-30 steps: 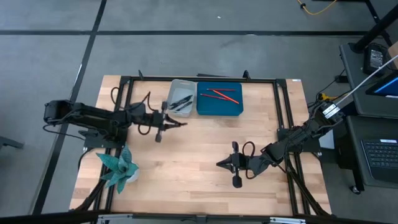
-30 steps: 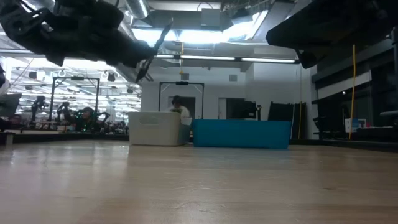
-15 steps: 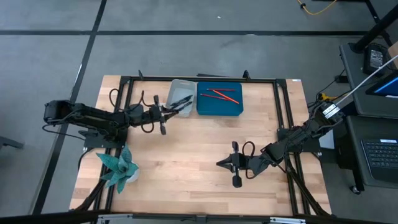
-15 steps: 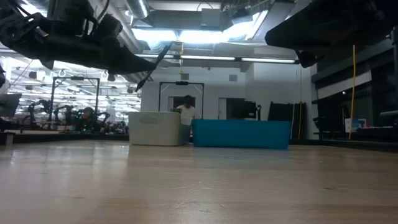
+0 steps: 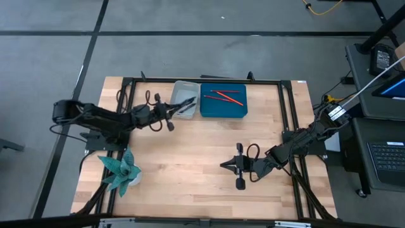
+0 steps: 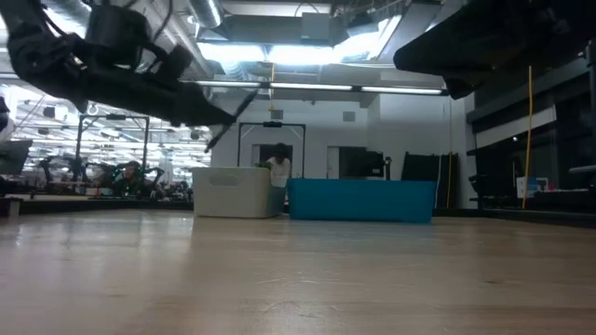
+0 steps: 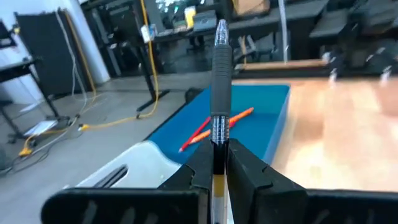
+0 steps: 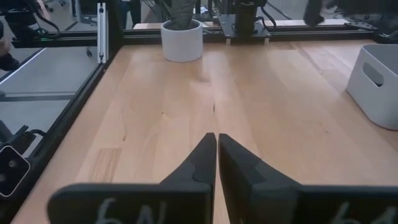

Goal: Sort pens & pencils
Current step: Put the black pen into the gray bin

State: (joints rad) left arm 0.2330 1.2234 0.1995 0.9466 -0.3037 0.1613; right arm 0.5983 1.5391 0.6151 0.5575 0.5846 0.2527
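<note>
Above the grey bin point(image 5: 180, 95) at the table's point(image 5: 190, 158) far edge, the left gripper point(image 5: 169, 113) holds a pen point(image 7: 219, 87).

The table is pale bare wood. The grey bin and the blue bin point(image 5: 223, 109) are smooth, boxy plastic, side by side; dark pens lie in the grey one, red-orange pencils point(image 5: 224, 97) in the blue. The left fingers are clamped low on the pen's barrel, its tip over the grey bin. The right gripper point(image 5: 223, 166) waits mid-table, fingers together on nothing. The pen looks light, stiff and slick; a mid-barrel grip would resist pivoting.
</note>
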